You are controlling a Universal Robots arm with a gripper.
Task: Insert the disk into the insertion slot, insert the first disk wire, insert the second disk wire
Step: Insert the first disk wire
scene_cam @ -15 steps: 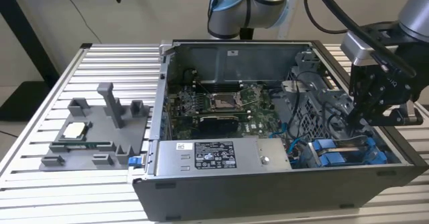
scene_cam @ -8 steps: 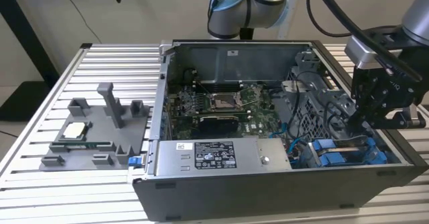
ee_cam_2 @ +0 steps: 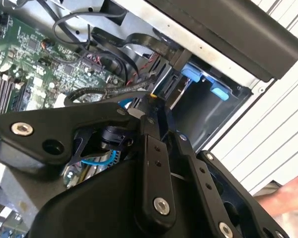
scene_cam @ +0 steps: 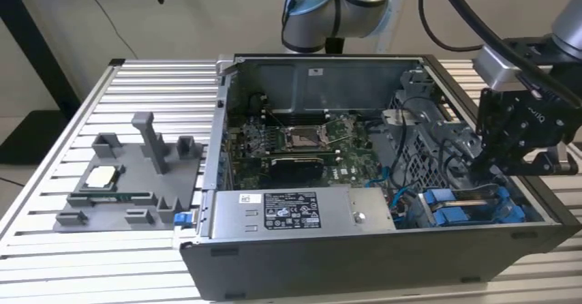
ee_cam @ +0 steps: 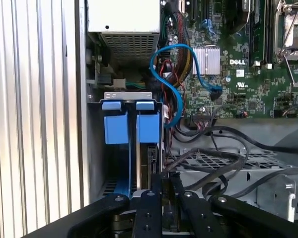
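Observation:
The disk point(ee_cam: 139, 148) stands on edge inside the insertion slot point(ee_cam: 96, 148), framed by its blue carrier point(ee_cam: 115, 128). In the exterior view the carrier point(scene_cam: 454, 205) sits at the front right corner of the open computer case. My gripper point(scene_cam: 480, 176) hangs just above that bay. Its fingers point(ee_cam_2: 150, 129) are shut on the black connector of a braided disk wire point(ee_cam_2: 97, 92), right at the disk's end. The fingertips point(ee_cam: 154, 191) hide where the connector meets the disk. A blue wire point(ee_cam: 175, 74) loops from the motherboard toward the bay.
A grey labelled power-supply box point(scene_cam: 291, 212) lies along the case front, beside the bay. Loose black cables point(ee_cam: 223, 163) cross the mesh cage point(ee_cam: 213, 161). A grey fixture point(scene_cam: 127, 181) with parts sits on the slatted table at the exterior view's left. A person's hand point(ee_cam_2: 288, 194) is outside the case.

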